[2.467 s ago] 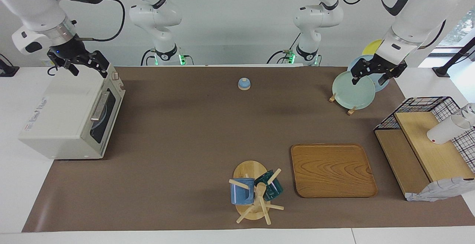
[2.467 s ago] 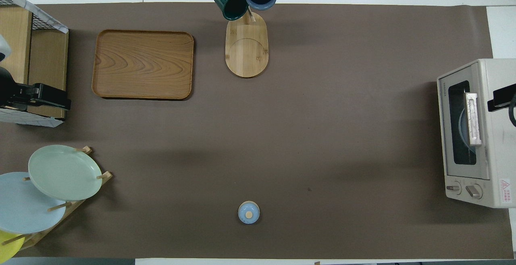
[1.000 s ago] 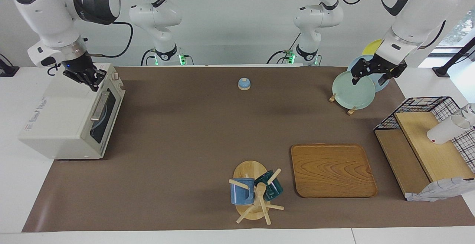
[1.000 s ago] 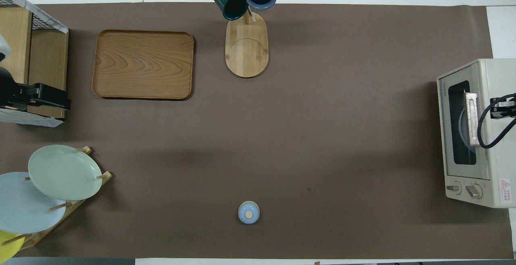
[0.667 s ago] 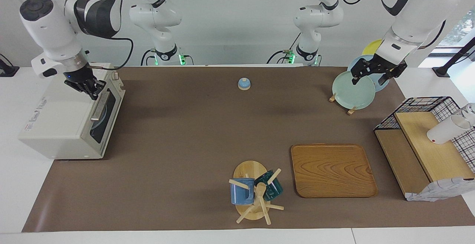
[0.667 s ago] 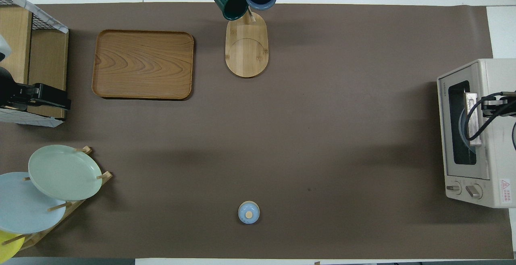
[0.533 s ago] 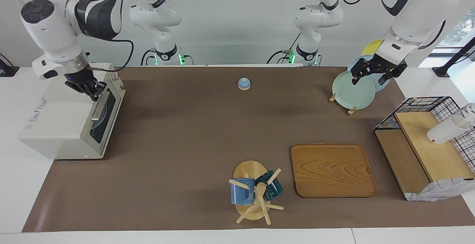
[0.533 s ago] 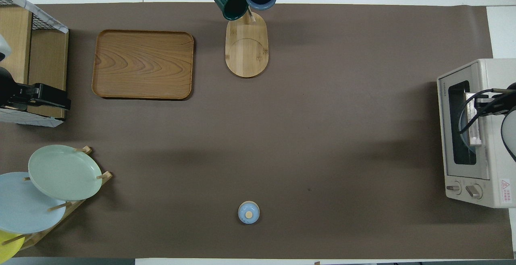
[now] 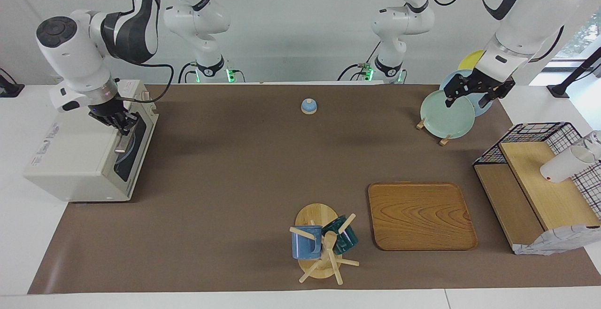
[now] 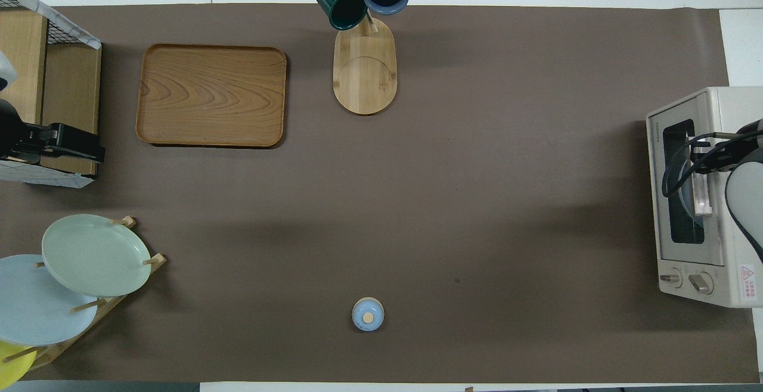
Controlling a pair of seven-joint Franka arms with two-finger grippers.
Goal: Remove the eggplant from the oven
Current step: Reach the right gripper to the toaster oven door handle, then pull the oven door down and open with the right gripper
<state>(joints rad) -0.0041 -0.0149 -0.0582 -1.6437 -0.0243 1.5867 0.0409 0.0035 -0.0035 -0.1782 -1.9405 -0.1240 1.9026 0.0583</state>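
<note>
At oven (image 9: 89,149) door's bar handle (image 9: 123,139), right gripper (image 9: 121,123) has dropped from above oven top, fingers together. Door shut; eggplant unseen, presumably inside. Left gripper (image 9: 474,94) waits by wooden shelf's edge, fingers apart. Door pull likely next.

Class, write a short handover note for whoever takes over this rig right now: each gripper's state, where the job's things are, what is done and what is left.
Right gripper: shut, at the oven's door handle; whether it grips the handle cannot be told.
Left gripper: open, waiting by the wooden shelf's edge.
Oven: at the right arm's end of the table, door closed.
Eggplant: not visible; only a pale plate shows through the door glass.
Done: right arm brought to the handle.
Left: open the door, take out the eggplant, set it down.
</note>
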